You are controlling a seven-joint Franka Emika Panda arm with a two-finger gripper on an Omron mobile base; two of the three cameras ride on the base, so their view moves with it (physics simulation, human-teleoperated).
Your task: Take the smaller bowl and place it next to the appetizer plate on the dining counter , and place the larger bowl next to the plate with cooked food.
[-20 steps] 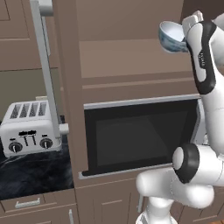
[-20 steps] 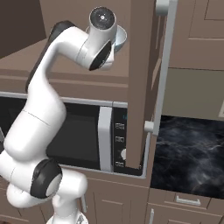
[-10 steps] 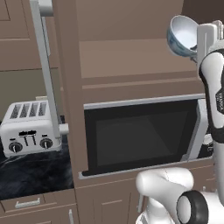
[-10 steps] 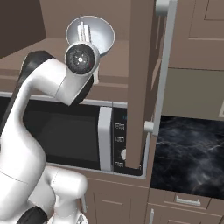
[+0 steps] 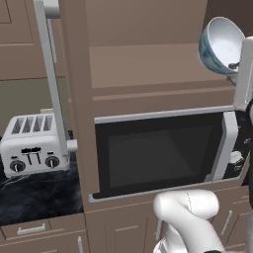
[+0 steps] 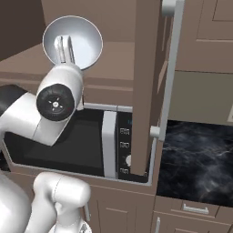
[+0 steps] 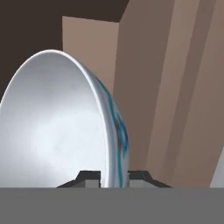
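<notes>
Left base view: the brown cabinet front [image 5: 148,74] spans most of the frame, its open door [image 5: 49,74] standing edge-on at the upper left. Below it, across the middle, sits the microwave [image 5: 158,153] with its dark window. The black marbled counter [image 5: 34,197] lies at the lower left and carries the silver toaster [image 5: 32,143]. At the upper right, the smaller bowl [image 5: 221,45] is tipped on its side, its pale inside facing the camera.

In the right base view the same bowl [image 6: 77,41] sits at the upper left, above the arm's round joint, with the gripper [image 6: 65,49] reaching up into it. In the hand view, the 2 dark fingertips [image 7: 89,176] stand clamped on the bowl's rim at the bottom centre, 1 on each side of the wall.
</notes>
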